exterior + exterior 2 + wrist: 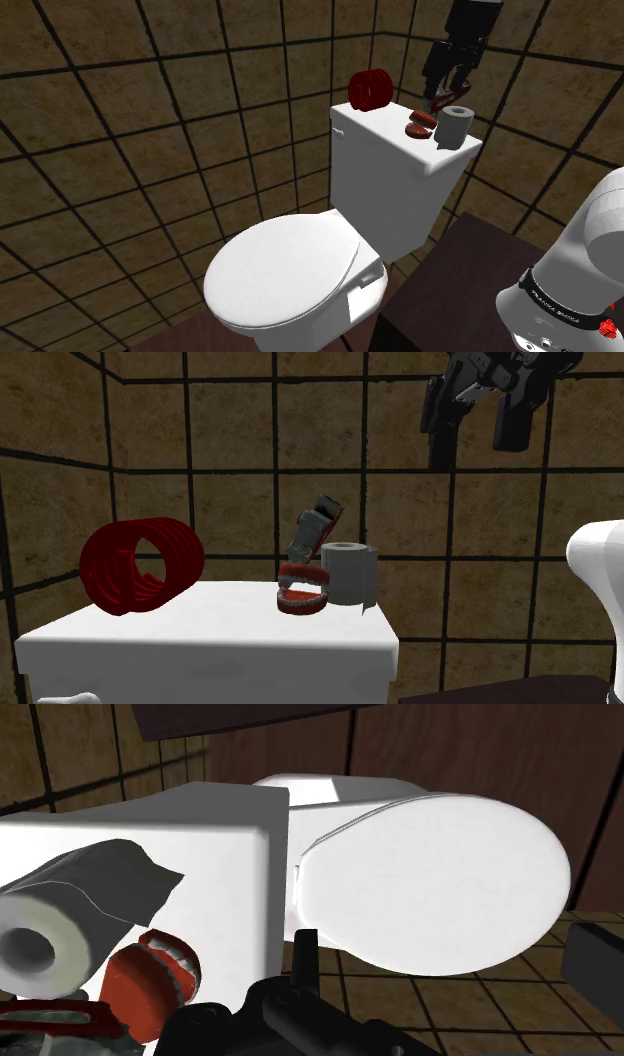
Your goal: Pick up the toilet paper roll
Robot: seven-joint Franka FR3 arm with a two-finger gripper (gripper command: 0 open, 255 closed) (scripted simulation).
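Toilet paper roll (455, 125) is standing upright on the white toilet tank (385, 140), near one end, and red toy teeth (420, 127) are sitting just beside it. A red coil (370, 90) is lying well apart, at the other end of the tank. My gripper (447, 97) is hanging above the roll with its two fingers spread apart, holding nothing. I am thinking the roll is light and soft, so it could squash if I squeeze hard. A loose flap of paper is hanging off it and would slip away. I am planning to pinch its round sides, in the middle, away from the teeth.
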